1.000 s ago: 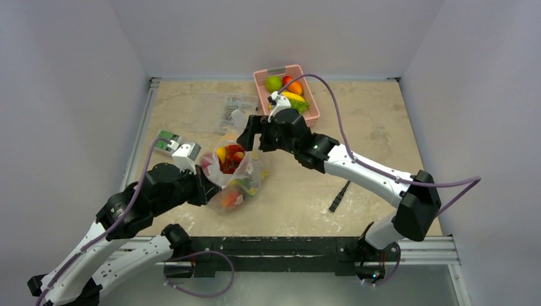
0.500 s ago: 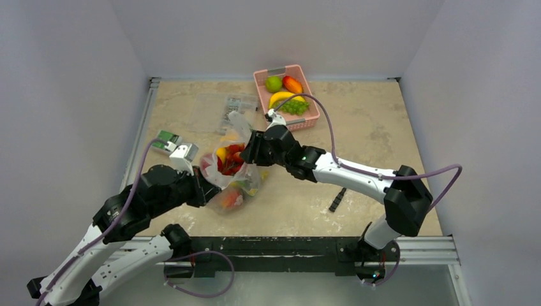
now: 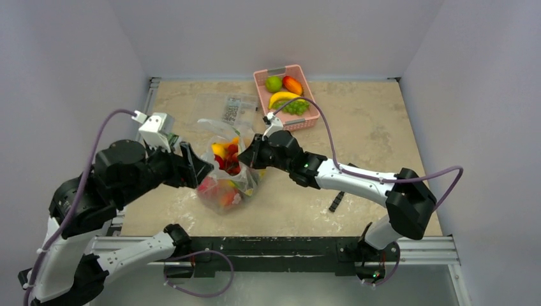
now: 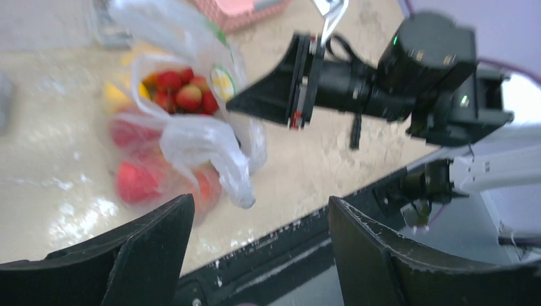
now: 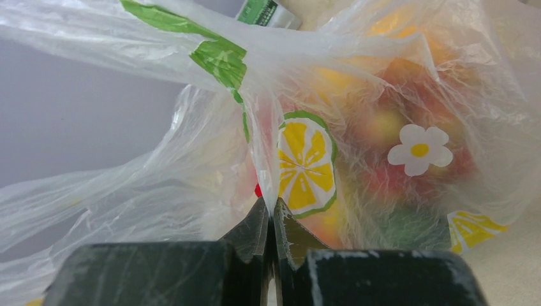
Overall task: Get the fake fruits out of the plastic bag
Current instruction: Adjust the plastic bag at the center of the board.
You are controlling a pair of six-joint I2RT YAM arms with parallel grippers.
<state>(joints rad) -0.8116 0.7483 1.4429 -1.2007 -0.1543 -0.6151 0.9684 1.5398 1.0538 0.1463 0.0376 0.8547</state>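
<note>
The plastic bag (image 3: 224, 185) stands on the table between both arms, its mouth up. Fake fruits (image 3: 227, 157), mostly red with some yellow, fill it. My right gripper (image 3: 246, 155) is shut on a fold of the bag's right rim; in the right wrist view the gripper (image 5: 269, 209) pinches the film of the bag (image 5: 191, 159) beside a printed lemon slice, with fruits (image 5: 383, 127) blurred behind it. My left gripper (image 3: 196, 169) hangs open just left of the bag, holding nothing. From the left wrist, the open gripper (image 4: 261, 201) sits below the bag (image 4: 198, 137) and its red fruits (image 4: 185, 95).
A pink basket (image 3: 311, 101) at the back holds a lime, a banana, grapes and a red-orange fruit. A flat clear case (image 3: 233, 109) lies behind the bag. A small black piece (image 3: 338, 197) lies under the right arm. The table's near edge runs in front of the left gripper.
My left gripper let go of the bag's left side, opened and pulled back up to the left. My right gripper came down onto the bag's right rim and shut on it.
</note>
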